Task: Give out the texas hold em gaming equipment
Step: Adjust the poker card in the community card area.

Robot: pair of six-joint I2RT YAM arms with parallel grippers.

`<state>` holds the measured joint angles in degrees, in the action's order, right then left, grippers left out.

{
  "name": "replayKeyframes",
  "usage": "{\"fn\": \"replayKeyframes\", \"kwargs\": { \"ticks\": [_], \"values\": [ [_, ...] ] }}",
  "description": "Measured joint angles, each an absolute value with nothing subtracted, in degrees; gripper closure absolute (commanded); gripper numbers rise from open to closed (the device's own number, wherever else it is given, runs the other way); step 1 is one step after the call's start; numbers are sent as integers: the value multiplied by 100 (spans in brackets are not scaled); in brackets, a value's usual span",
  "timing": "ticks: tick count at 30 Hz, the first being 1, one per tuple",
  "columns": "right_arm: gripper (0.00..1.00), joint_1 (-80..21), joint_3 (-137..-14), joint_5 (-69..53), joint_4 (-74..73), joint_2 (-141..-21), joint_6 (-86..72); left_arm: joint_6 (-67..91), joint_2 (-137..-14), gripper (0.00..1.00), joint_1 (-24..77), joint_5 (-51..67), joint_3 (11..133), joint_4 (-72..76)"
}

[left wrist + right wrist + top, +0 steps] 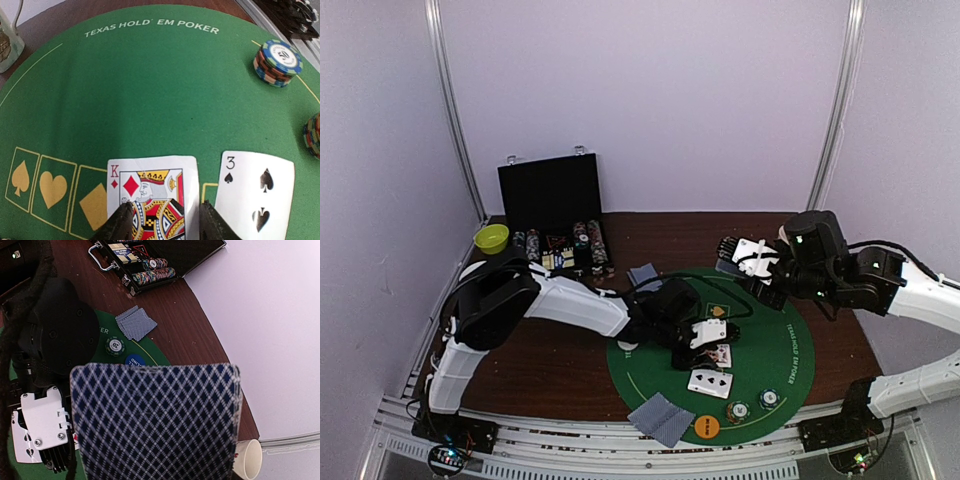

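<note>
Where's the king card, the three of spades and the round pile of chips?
king of diamonds card (151,190), left wrist view, on the king's picture.
three of spades card (256,199), left wrist view, on the white middle between the spades.
chip stack (281,55), left wrist view, on its top chip.

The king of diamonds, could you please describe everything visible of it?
The king of diamonds is a white-faced, paper-like card with a red K and diamond in its corner and a crowned figure. It lies flat, face up, on the green mat, beside but apart from the three of spades. The open fingers of the left gripper stand over its near end, hiding it.
</note>
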<state>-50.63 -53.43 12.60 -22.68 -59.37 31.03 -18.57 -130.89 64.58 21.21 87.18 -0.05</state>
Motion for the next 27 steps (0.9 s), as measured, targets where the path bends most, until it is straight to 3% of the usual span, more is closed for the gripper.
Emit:
{"fn": "replayKeyframes", "kwargs": {
  "ticks": [11, 27],
  "values": [
    [57, -5063, -5343, 1260, -2270, -5937, 3103, -2768, -13074, 52, 6434, 2504, 8648, 27],
    [57, -5063, -5343, 1260, -2274, -5937, 3103, -2775, -12571, 50, 6357, 2845, 7902, 574]
  ]
}}
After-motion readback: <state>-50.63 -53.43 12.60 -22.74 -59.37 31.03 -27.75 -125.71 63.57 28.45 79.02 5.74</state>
